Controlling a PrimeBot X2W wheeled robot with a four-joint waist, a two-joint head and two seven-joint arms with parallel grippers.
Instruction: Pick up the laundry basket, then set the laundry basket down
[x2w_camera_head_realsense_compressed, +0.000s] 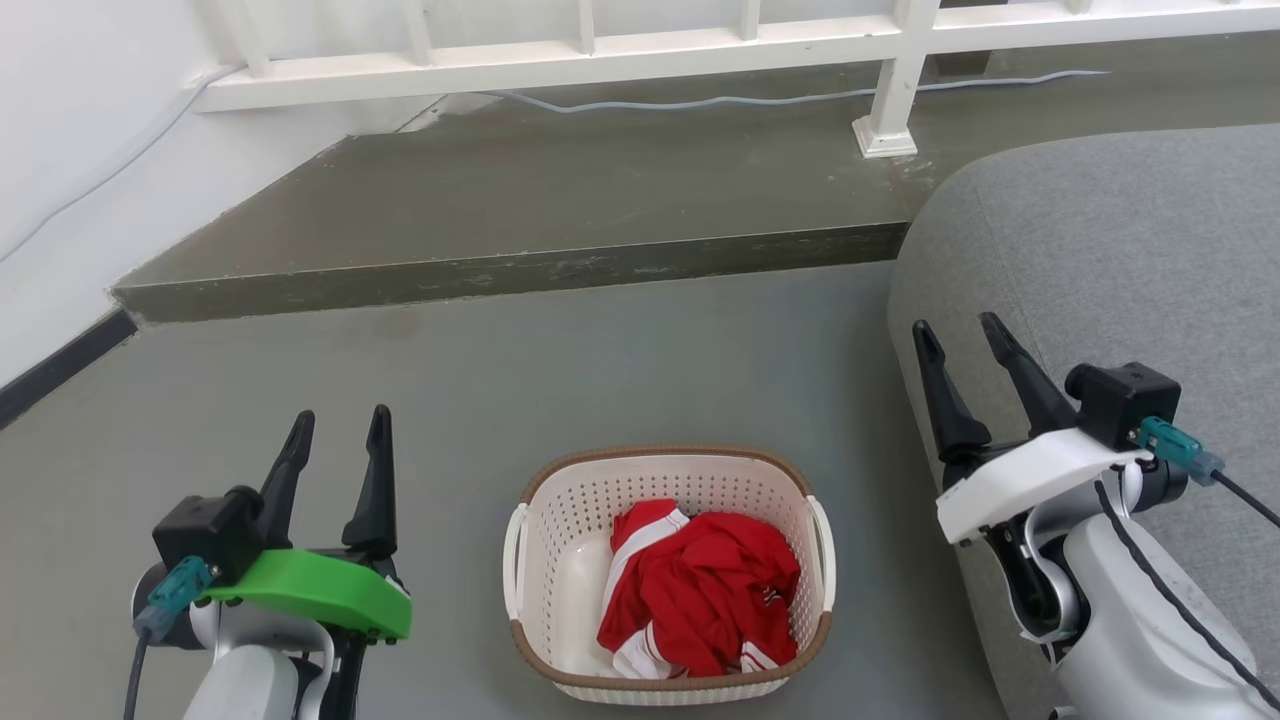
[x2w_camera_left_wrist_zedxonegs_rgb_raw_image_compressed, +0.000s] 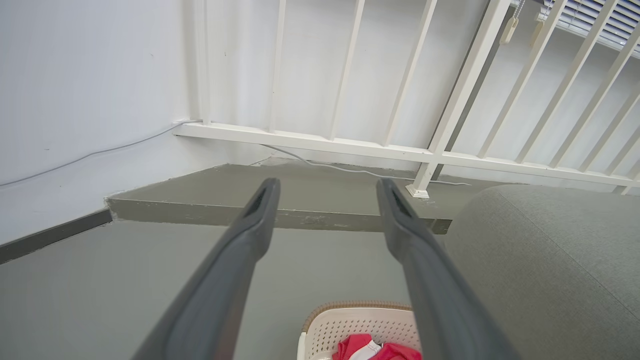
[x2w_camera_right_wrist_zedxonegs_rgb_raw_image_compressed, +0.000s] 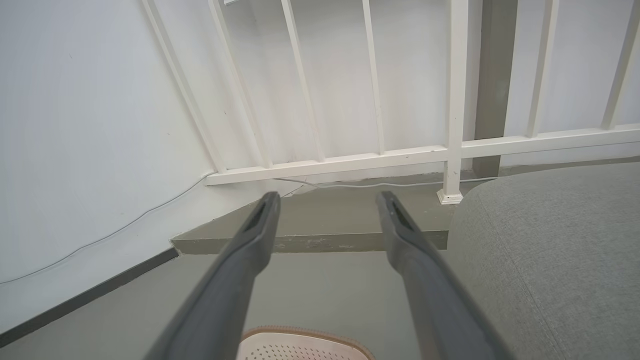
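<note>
The laundry basket (x2w_camera_head_realsense_compressed: 600, 500) sits upright on the grey floor (x2w_camera_head_realsense_compressed: 480, 380), low in the middle of the head view, between the two arms and touched by neither. It is cream-white and perforated, with a brown woven-look rim and a white handle on each short side. A crumpled red garment (x2w_camera_head_realsense_compressed: 715, 585) with white stripes lies inside it, towards its right half, and the left part of the basket's bottom is bare.

The left claw (x2w_camera_head_realsense_compressed: 341, 413) hangs to the left of the basket, apart from it, its two dark fingers pointing up the view and spread wide with nothing between them. The right claw (x2w_camera_head_realsense_compressed: 955, 323) is to the right of the basket and further up the view, in front of the rounded edge of a grey sofa (x2w_camera_head_realsense_compressed: 1100, 240) – its fingers are likewise spread wide and hold nothing.

In the left wrist view the basket's far rim and a bit of the red cloth show at the bottom edge, by the right-hand finger. In the right wrist view the brown rim shows at the bottom, between the fingers.

Beyond the basket a low step (x2w_camera_head_realsense_compressed: 500, 270) rises from the floor, and on it stands a white railing (x2w_camera_head_realsense_compressed: 600, 50) – a pale cable (x2w_camera_head_realsense_compressed: 700, 101) runs along its foot
</note>
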